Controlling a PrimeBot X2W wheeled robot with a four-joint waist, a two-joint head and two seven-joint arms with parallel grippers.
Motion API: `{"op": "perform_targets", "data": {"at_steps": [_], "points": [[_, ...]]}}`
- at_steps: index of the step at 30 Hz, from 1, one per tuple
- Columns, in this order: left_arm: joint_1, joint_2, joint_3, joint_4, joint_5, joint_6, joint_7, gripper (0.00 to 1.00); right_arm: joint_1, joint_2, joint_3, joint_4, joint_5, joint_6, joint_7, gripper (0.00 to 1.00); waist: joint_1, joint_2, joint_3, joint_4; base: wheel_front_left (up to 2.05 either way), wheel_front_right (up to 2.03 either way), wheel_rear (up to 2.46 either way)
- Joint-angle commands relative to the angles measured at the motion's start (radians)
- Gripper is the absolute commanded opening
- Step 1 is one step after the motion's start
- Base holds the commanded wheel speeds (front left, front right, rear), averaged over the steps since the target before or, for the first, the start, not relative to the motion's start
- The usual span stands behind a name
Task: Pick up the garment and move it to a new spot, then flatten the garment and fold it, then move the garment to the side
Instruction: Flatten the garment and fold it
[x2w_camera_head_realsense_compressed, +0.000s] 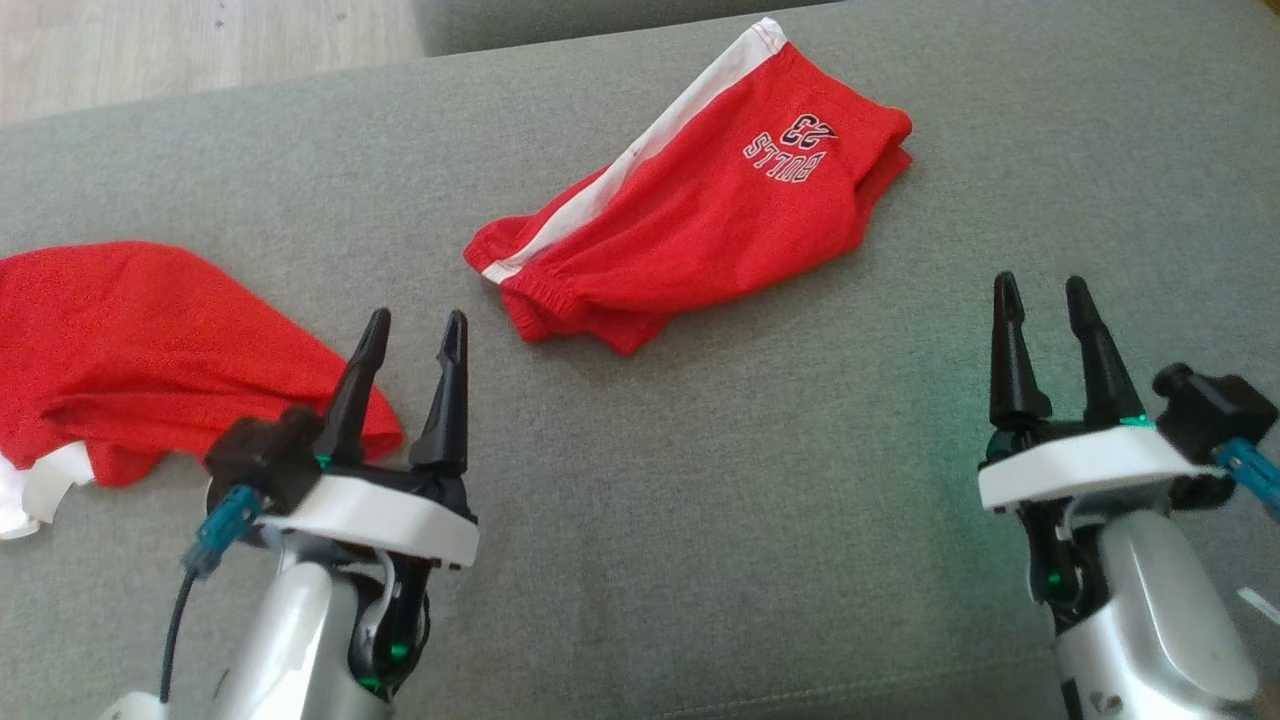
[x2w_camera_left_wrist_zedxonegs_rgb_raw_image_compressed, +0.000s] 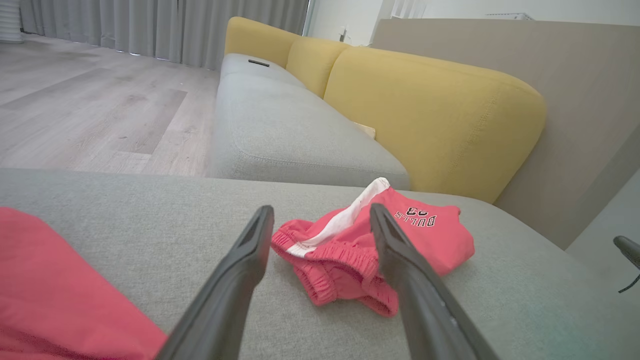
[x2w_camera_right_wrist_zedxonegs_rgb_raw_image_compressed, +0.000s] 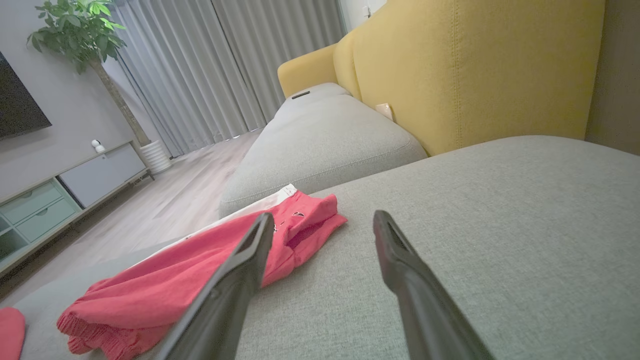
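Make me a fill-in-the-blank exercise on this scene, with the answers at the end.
The red shorts bear the printed word ____ in dark letters.
Their side stripe is ____ in colour.
The left gripper and the right gripper both stand ____, holding nothing.
The sofa backrest is ____ in colour.
Missing words: BULLS, white, open, yellow.

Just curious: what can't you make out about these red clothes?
Plain red cloth garment: head view, cut by left edge, corner behind left gripper.
Red shorts with white stripe: right wrist view, finger partly hides lettering.
Small dark object, far seat: left wrist view, too small.
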Motion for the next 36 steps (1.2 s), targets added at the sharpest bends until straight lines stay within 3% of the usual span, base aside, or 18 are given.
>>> {"op": "perform_targets", "data": {"at_steps": [1, 9, 14, 24, 29, 36], "points": [[-0.02, 0.0, 0.049, -0.039, 0.012, -0.007, -0.005, 1.0, -0.014, 0.01, 0.009, -0.054, -0.013, -0.001, 0.006, 1.0, 0.0001, -0.0001, 0.002, 0.003, 0.0, 0.0, 0.0], [-0.046, -0.006, 0.043, -0.048, 0.02, -0.032, -0.005, 1.0, -0.022, 0.02, -0.037, -0.131, -0.051, -0.001, 0.078, 1.0, 0.0001, -0.0001, 0.048, 0.052, 0.0, 0.0, 0.0], [-0.069, -0.007, 0.022, -0.053, 0.006, -0.034, -0.005, 1.0, -0.079, 0.021, -0.083, -0.12, -0.005, -0.001, 0.162, 1.0, 0.0001, -0.0001, 0.084, 0.094, 0.0, 0.0, 0.0], [-0.095, -0.007, -0.05, -0.047, -0.039, -0.026, -0.005, 1.0, -0.303, 0.023, -0.261, 0.077, 0.123, -0.001, 0.399, 1.0, 0.0001, -0.0001, 0.153, 0.206, 0.0, 0.0, 0.0], [-0.105, -0.007, -0.076, -0.048, -0.056, -0.025, -0.005, 1.0, -0.419, 0.024, -0.381, 0.23, 0.043, -0.001, 0.441, 1.0, 0.0001, -0.0001, 0.162, 0.257, 0.0, 0.0, 0.0], [-0.105, -0.007, -0.1, -0.061, -0.083, -0.013, -0.005, 1.0, -0.531, 0.024, -0.637, 0.42, -0.196, -0.001, 0.468, 1.0, 0.0001, -0.0001, 0.156, 0.304, 0.0, 0.0, 0.0]]}}
